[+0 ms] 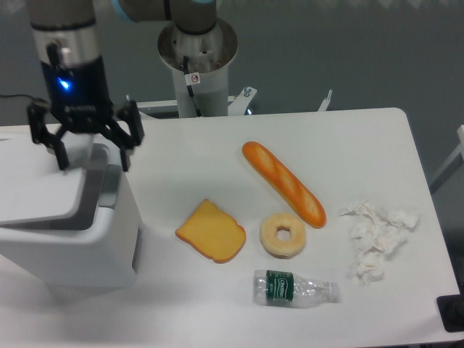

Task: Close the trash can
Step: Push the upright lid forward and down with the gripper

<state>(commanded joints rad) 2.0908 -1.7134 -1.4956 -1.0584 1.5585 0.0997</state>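
At the left edge of the worktop point(217, 152), you are seeing the trash can point(80, 246) sitting as a large white box, cut off by the frame on its left side. Its flat white lid point(40, 192) is lying low over the opening, tilted slightly, with a narrow dark gap showing along its right edge beside the grey tab point(109, 185). Above the far right part of the bin, the gripper point(92, 156) is hanging on its black wrist, a blue light glowing on the body. Its fingers point(125, 154) are standing wide apart and are gripping nothing; the tips are reaching down to about lid level, though you cannot tell whether they are touching the lid.

Across the middle of the worktop, well apart from the bin, a slice of toast point(210, 230) is lying flat, with a bagel point(282, 234) just to its right. A baguette point(283, 183) is stretching diagonally above them, its lower end near the bagel. A clear plastic bottle point(293, 288) with a green label is lying on its side toward the near edge. Crumpled white tissue point(377, 239) is resting near the right side. The arm's base column point(197, 58) is standing behind the worktop.
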